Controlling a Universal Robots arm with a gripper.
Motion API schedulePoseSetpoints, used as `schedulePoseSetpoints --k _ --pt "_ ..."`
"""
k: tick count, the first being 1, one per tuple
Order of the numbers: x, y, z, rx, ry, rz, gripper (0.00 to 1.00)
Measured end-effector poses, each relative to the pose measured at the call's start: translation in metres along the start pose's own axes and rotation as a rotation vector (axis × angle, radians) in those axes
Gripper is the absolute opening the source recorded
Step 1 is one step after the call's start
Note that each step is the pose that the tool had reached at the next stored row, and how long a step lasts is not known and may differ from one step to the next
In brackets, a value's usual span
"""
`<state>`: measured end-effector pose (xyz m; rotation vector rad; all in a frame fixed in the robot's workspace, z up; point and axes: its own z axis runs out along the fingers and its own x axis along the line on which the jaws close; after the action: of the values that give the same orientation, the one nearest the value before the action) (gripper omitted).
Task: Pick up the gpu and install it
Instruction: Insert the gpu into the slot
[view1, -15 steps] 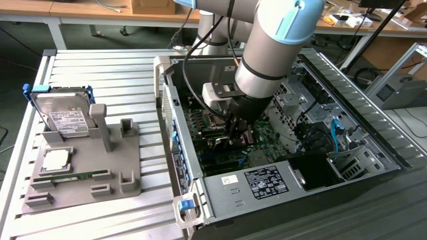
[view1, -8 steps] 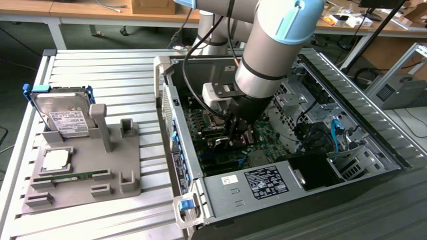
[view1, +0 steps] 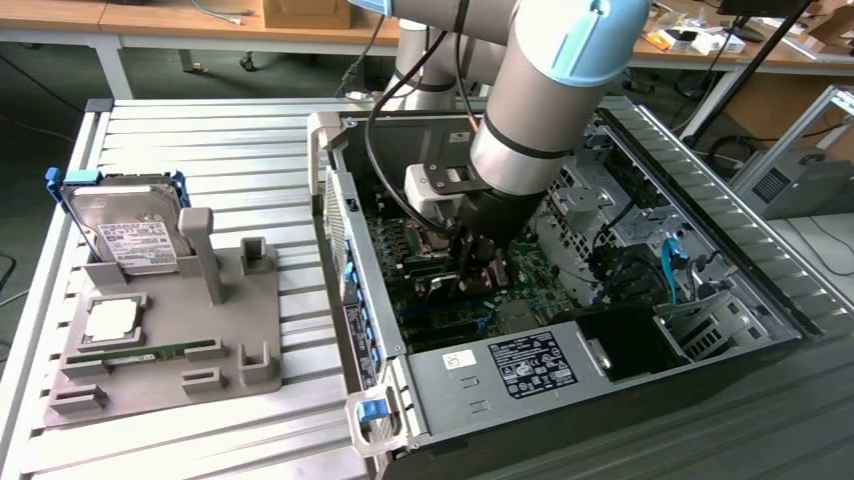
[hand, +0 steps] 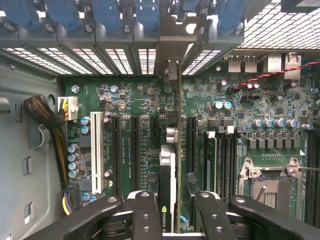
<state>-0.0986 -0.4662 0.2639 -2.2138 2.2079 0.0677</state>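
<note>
Reaching down into the open computer case (view1: 694, 190), the gripper (hand: 174, 200) has its two black fingers (hand: 146, 215) clamped on the gpu (hand: 169, 160), one finger against each face. The card stands on edge between them. It runs from the fingers across the green motherboard (hand: 135, 100), among the long black slots, and its far end meets the case's perforated rear wall. Outside the case, on the exterior view's left, a hard drive (view1: 127, 228) and a memory stick (view1: 150, 352) rest on a grey holder (view1: 247, 340).
</note>
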Motion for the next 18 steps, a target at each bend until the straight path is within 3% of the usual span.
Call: schedulePoseSetpoints --k 13,18 --pt "-0.002 0.0008 -0.0406 0.0001 -0.0001 0.000 0.34" --pt "-0.003 0.0014 -0.0664 -0.0001 0.0001 0.000 0.34"
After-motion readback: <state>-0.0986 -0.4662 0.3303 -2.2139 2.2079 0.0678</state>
